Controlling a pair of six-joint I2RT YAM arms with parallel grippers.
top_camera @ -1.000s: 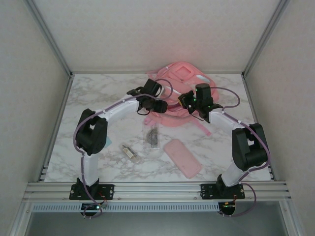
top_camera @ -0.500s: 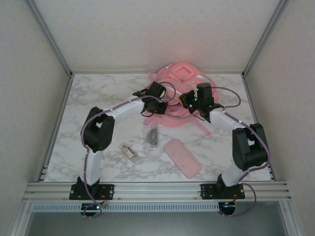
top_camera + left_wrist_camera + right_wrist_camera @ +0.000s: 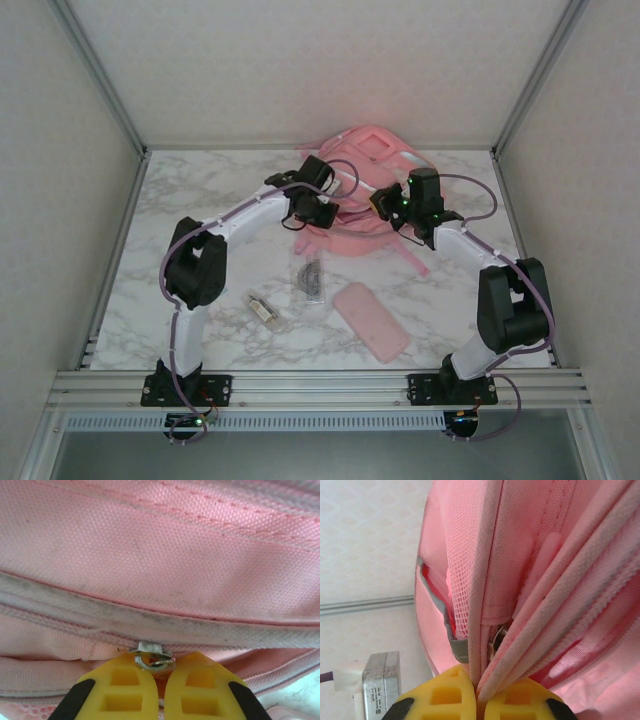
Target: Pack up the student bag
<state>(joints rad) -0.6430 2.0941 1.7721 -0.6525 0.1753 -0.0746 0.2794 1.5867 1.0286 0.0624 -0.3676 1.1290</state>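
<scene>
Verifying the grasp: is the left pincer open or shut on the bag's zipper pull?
Shut: yellow fingers of the left pincer meet, pinching the metal zipper pull on the student bag.

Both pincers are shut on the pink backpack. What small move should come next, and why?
Probably the left pincer should draw the zipper pull along its track while the right pincer holds the student bag by its edge: both are clamped, the zip looks only partly open, and the pencil case lies outside on the table.

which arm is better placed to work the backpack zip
Left: the left gripper is shut on the metal zipper pull of the large pink fabric backpack; the right gripper pinches its trim.
</scene>
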